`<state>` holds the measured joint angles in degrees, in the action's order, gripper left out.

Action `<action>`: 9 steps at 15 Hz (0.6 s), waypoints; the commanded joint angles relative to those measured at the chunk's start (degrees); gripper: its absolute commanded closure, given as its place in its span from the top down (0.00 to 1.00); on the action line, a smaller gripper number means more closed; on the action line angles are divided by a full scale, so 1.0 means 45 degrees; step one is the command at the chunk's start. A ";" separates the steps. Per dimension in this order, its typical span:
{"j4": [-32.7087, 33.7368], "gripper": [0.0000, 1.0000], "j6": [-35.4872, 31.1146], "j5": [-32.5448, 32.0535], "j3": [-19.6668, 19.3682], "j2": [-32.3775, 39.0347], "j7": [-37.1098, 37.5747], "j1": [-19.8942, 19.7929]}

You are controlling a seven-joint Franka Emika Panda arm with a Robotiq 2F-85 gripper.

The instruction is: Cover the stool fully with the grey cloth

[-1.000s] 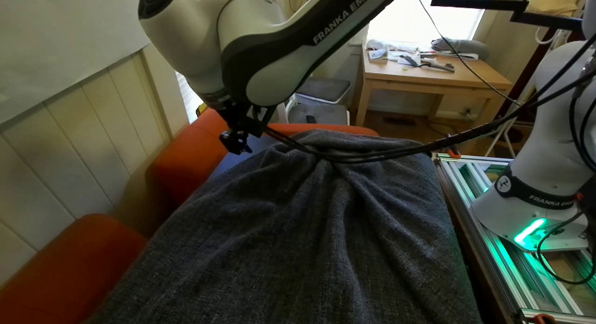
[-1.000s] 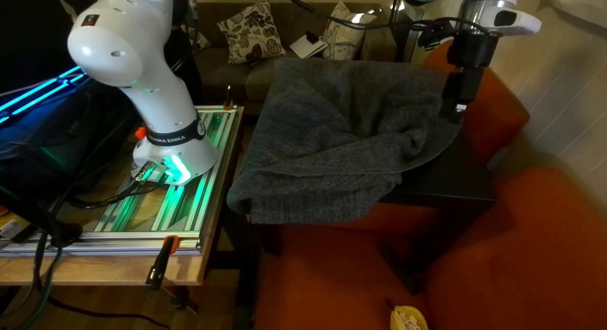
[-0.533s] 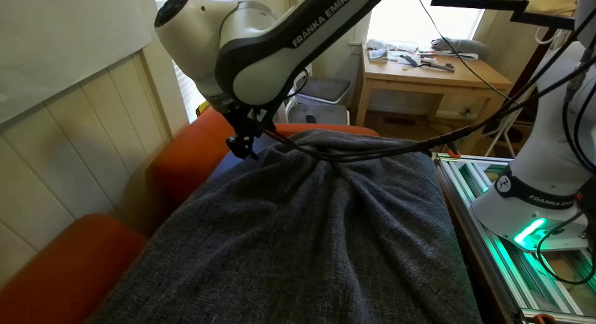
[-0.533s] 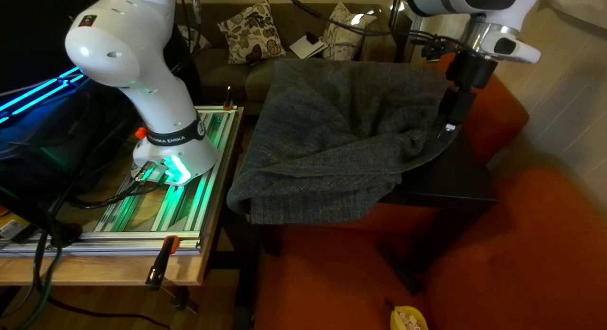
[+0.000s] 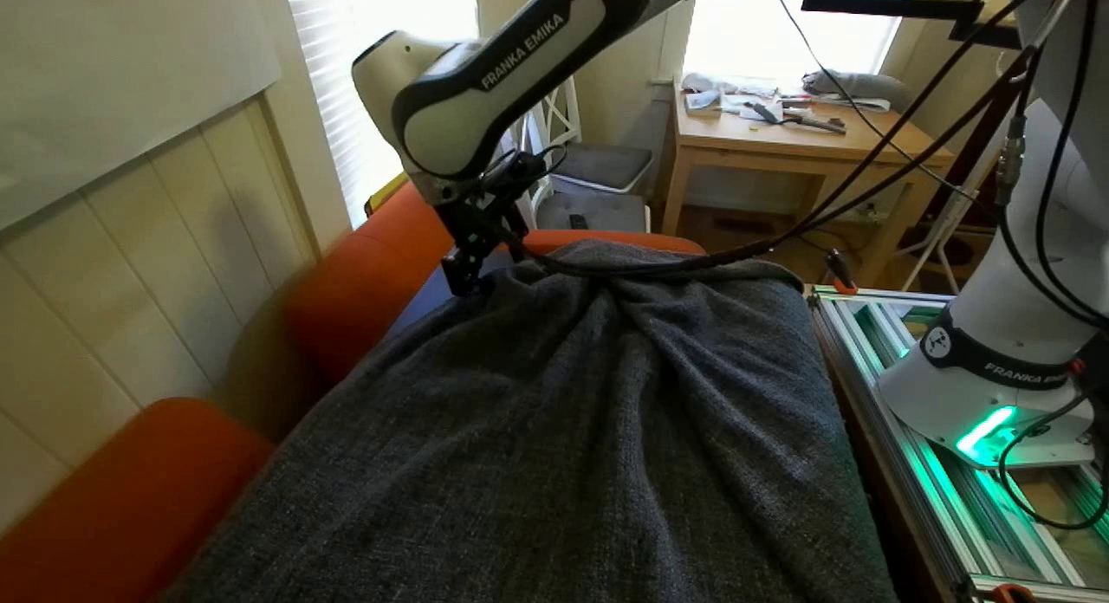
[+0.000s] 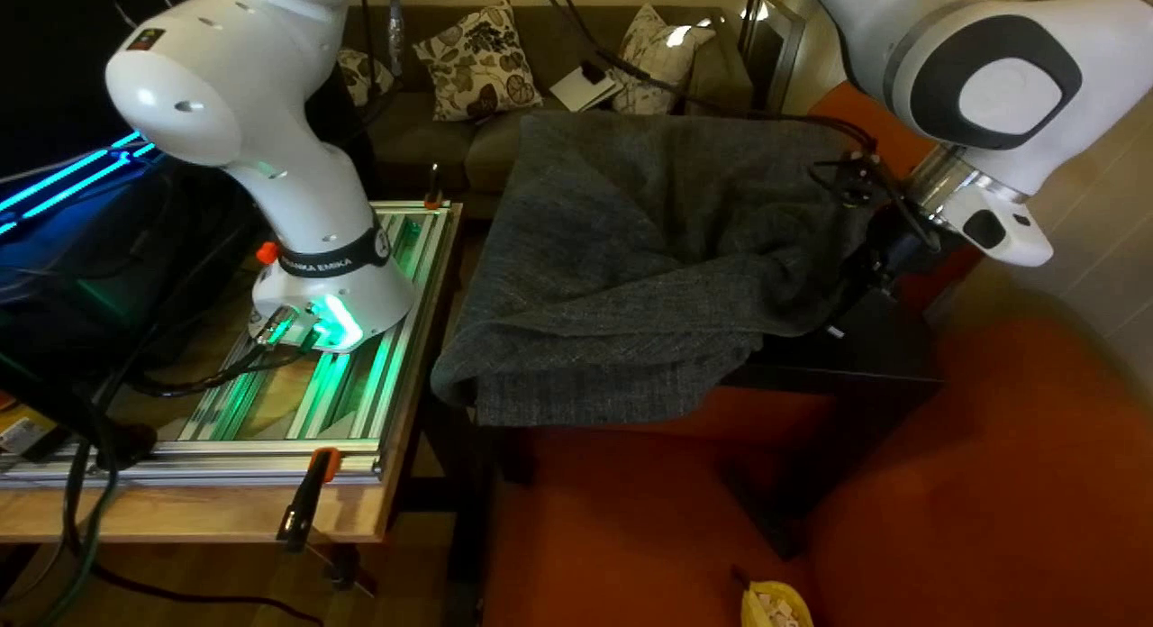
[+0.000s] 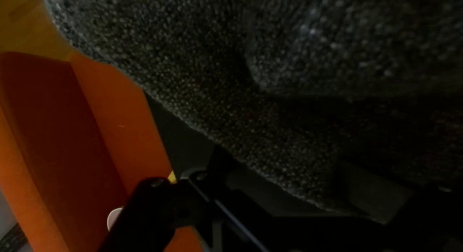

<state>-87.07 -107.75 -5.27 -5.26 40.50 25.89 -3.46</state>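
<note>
The grey cloth lies rumpled over the stool in both exterior views; it also shows in an exterior view. A black corner of the stool top is bare there, and a bluish-looking strip of the top shows beyond the cloth's edge. My gripper is tilted low at the cloth's edge, over that bare part. In the wrist view, my gripper appears open, with the cloth's edge running across between the dark fingers. Whether the fingers touch the cloth is too dark to tell.
Orange-red upholstered seating surrounds the stool and stands close beside my gripper. My arm's base is on a metal frame on a wooden table. Black cables hang low over the cloth. A yellow bowl-like thing lies on the orange seat.
My gripper has moved down and tilted, its fingertip going from above the cloth's edge toward the bare black corner. The cables have shifted with the arm. The cloth looks much the same.
</note>
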 commanded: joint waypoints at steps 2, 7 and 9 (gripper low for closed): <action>0.1569 0.38 0.1620 0.1012 -0.0079 0.0968 -0.0900 -0.0328; 0.2870 0.02 0.3656 0.1054 -0.0174 0.1615 -0.0943 -0.0336; 0.3307 0.00 0.4104 0.1030 -0.0218 0.1792 -0.0783 -0.0295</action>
<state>-77.36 -93.42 -2.68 -5.72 45.16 22.61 -4.91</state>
